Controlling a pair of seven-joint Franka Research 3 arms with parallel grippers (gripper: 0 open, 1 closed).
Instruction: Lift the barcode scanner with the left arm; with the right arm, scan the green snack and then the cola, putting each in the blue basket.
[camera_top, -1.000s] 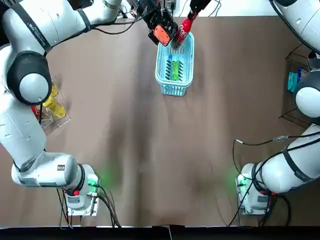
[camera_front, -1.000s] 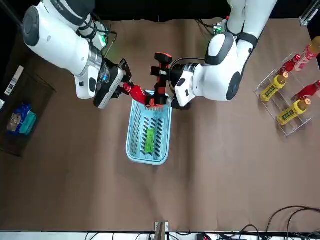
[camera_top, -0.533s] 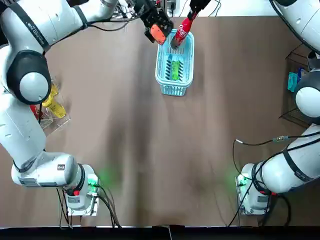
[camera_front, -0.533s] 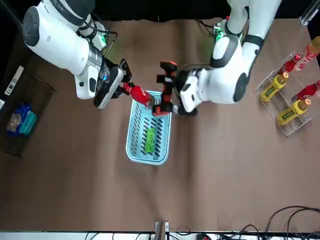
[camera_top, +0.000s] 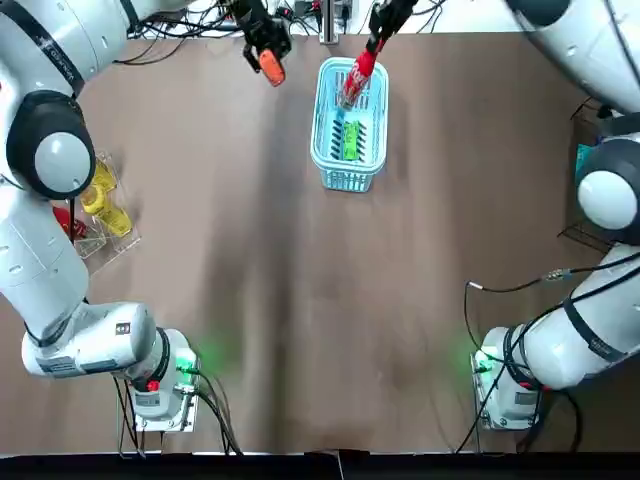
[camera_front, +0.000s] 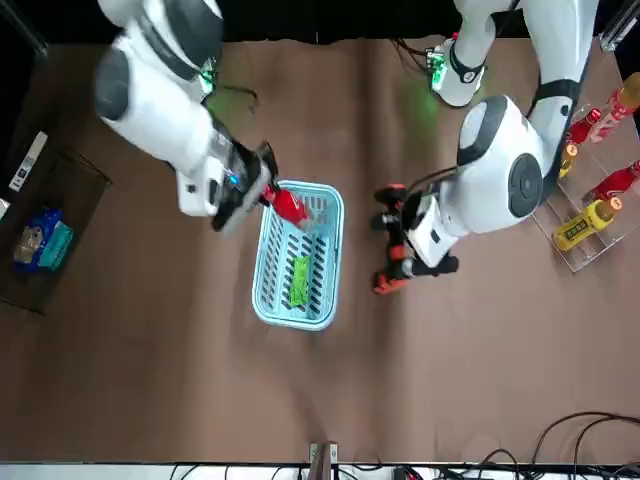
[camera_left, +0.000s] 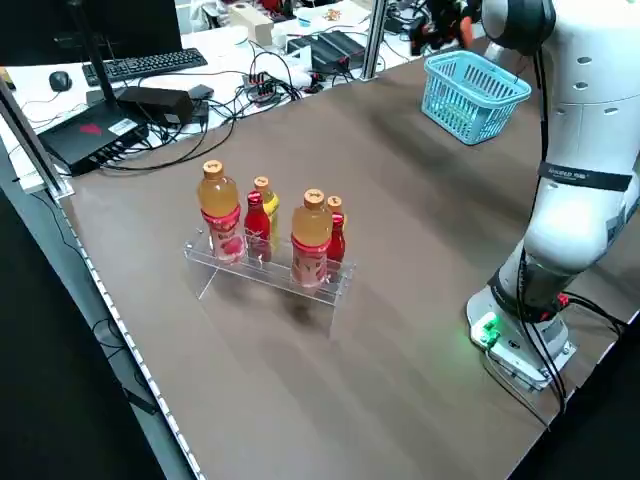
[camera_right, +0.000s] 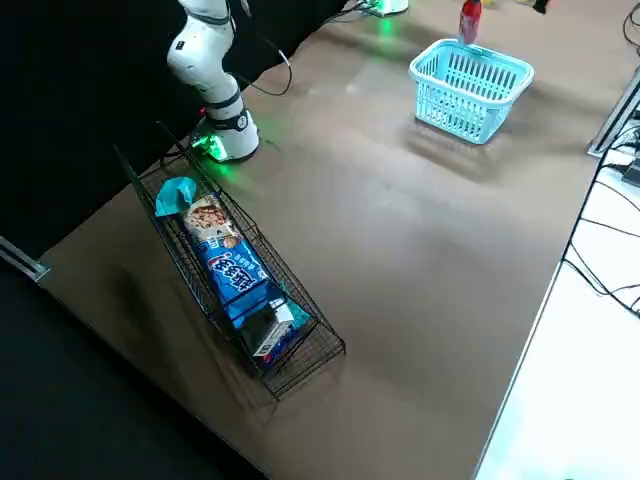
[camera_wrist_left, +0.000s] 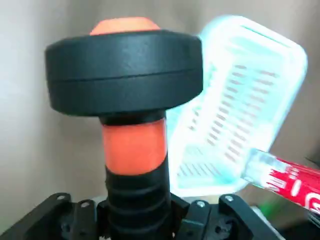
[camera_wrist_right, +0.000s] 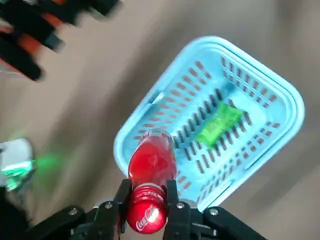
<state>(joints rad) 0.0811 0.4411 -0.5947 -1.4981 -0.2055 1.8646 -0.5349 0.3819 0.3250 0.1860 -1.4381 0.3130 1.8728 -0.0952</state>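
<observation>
Right tool is pinched on the neck of the cola, cap toward the wrist, base pointing away and down. The bottle hangs tilted over the end of the basket nearest the arm bases, above the rim, not yet inside. Its long axis runs roughly along the basket's length. The green snack already lies flat on the basket floor, beyond the bottle's base. The right arm is bent over the worktop, wrist angled down. The likely next move is lowering straight into the basket, then spreading the fingers. Left tool is closed round the scanner handle, held off the worktop on the robot's left of the basket, clear of it.
</observation>
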